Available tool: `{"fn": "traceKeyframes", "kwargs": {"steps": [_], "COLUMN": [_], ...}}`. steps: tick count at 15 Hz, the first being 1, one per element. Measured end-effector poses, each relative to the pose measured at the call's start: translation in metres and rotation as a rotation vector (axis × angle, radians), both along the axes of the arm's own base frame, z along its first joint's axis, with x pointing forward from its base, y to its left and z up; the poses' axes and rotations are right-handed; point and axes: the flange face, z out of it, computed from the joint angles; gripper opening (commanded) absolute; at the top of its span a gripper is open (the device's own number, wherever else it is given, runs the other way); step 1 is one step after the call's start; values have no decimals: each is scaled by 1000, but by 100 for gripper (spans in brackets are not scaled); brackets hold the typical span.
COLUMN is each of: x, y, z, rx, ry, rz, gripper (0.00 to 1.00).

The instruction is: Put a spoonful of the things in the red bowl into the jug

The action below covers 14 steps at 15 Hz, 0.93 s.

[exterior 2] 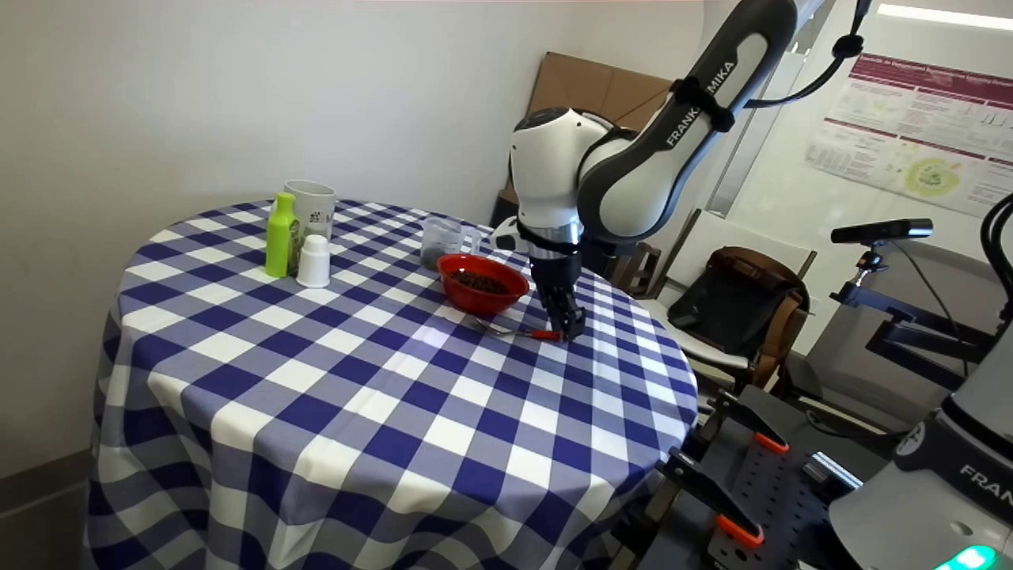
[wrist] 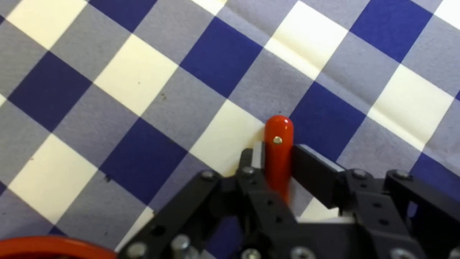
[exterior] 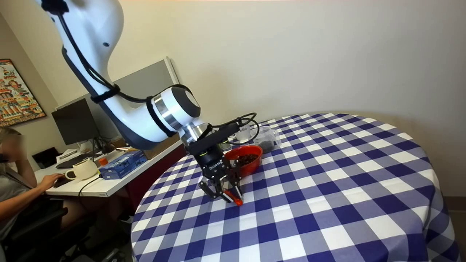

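We've got the claw pinching the spoon by its red handle, just below centre in an exterior view! Mid-frame there, we see the red bowl, brown bits inside, with the clear jug just up and left of it.

The tablecloth is checked in blue, grey and white. The bowl is red, its contents brown, and the spoon handle orange-red. The jug is clear, the bottle lime green.
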Motion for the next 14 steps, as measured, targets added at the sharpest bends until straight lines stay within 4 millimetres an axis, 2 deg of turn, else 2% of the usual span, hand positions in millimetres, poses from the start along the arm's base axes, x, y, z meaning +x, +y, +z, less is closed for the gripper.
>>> {"fn": "traceKeyframes", "kwargs": {"steps": [8, 11, 14], "x": [-7, -8, -5], "y": [8, 13, 15], "z": [9, 23, 47], "rx": [11, 26, 43], "ry": [-6, -26, -59], "rz": [9, -9, -52], "gripper": [5, 5, 5]}}
